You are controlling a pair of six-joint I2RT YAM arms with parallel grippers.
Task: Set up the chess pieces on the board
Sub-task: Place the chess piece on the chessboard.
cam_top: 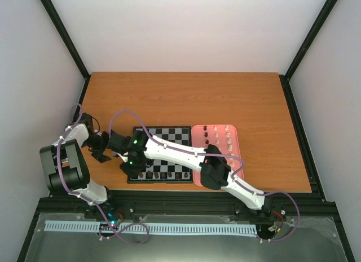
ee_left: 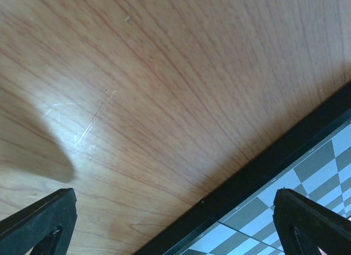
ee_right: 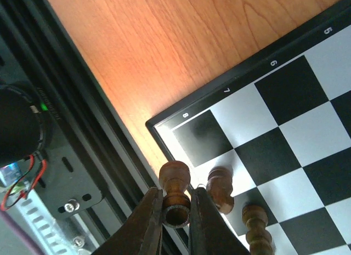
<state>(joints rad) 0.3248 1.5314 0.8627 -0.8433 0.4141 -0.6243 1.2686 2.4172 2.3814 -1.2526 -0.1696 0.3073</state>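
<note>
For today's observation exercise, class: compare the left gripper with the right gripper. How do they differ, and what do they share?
The left gripper is wide open and empty; the right gripper is shut on a dark brown chess piece. The left gripper hangs mostly over the wooden table beside the board edge; the right gripper is at the board's corner marked 8. Both are near the board's border.

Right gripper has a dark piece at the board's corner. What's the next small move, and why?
Probably nudge the right gripper over the empty dark corner square by label 8, then lower. It is shut on a dark brown piece hanging about at the edge of the board, and the next squares along that edge already hold brown pieces.
</note>
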